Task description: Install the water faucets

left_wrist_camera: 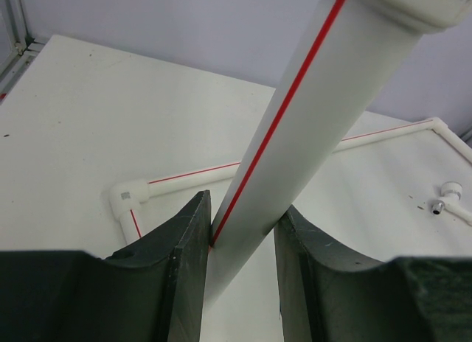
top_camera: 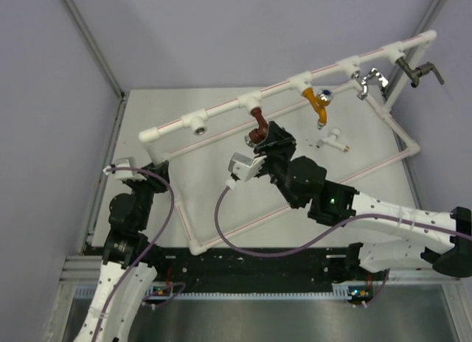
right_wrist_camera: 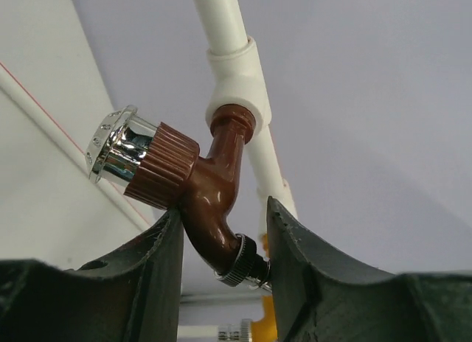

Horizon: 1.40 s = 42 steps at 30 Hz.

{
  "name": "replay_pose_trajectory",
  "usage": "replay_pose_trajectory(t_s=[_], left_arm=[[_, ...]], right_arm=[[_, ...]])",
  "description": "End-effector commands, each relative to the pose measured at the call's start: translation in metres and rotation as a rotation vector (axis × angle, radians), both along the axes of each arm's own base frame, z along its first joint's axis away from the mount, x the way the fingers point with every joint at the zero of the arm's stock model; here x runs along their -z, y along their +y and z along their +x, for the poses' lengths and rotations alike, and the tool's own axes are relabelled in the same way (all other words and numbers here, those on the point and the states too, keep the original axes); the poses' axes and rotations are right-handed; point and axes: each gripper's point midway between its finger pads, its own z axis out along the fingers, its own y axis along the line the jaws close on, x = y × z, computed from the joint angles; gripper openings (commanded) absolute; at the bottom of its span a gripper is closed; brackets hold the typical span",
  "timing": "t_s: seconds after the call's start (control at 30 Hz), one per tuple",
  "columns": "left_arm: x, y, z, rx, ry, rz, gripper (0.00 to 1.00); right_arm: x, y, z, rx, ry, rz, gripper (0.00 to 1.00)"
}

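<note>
Jaws of the right gripper [right_wrist_camera: 223,211] are closed on the reddish-brown faucet [right_wrist_camera: 203,181] below its tee socket [right_wrist_camera: 236,77]; the left gripper [left_wrist_camera: 243,203] clamps the white frame pipe [left_wrist_camera: 310,121].

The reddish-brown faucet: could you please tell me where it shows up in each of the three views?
Top external: the reddish-brown faucet hangs under the upper pipe, near centre.
Left wrist: not in it.
Right wrist: centre, inside the right gripper, its end in a tee socket.
Shared landmark: the white pipe frame.
</note>
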Motion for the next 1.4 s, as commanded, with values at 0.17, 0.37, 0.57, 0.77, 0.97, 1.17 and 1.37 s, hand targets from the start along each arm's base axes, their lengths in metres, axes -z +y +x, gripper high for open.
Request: replay_pose_trajectory(t_s=[0.17,0.37,0.57,0.77,0.97,1.17,1.37], left_arm=[[0.005,-0.001,-0.003,-0.010,0.039,-0.097,0.00],[0.005,-0.001,-0.002,-0.010,0.039,-0.097,0.00],[0.002,-0.001,-0.003,-0.008,0.038,-0.095,0.00],[-0.013,0.002,-0.011,-0.014,0.027,-0.084,0.22],[-0.049,0.020,-0.036,-0.072,-0.036,-0.034,0.61],[-0.089,0.046,-0.073,-0.161,-0.142,0.012,0.77],[-0.105,0.064,-0.103,-0.228,-0.220,0.078,0.99]], right_arm=[[-0.070,0.008,-0.016,-0.332,0.239,0.921,0.34],[-0.071,-0.012,-0.024,-0.315,0.223,0.846,0.65],[-0.082,-0.043,-0.037,-0.320,0.217,0.978,0.98],[-0.074,-0.101,-0.039,-0.201,0.143,1.192,0.99],[-0.050,-0.169,-0.055,-0.093,0.149,1.401,0.99],[-0.030,-0.239,-0.080,-0.047,0.166,1.630,0.99],[-0.001,-0.297,-0.101,0.048,0.217,1.756,0.99]])
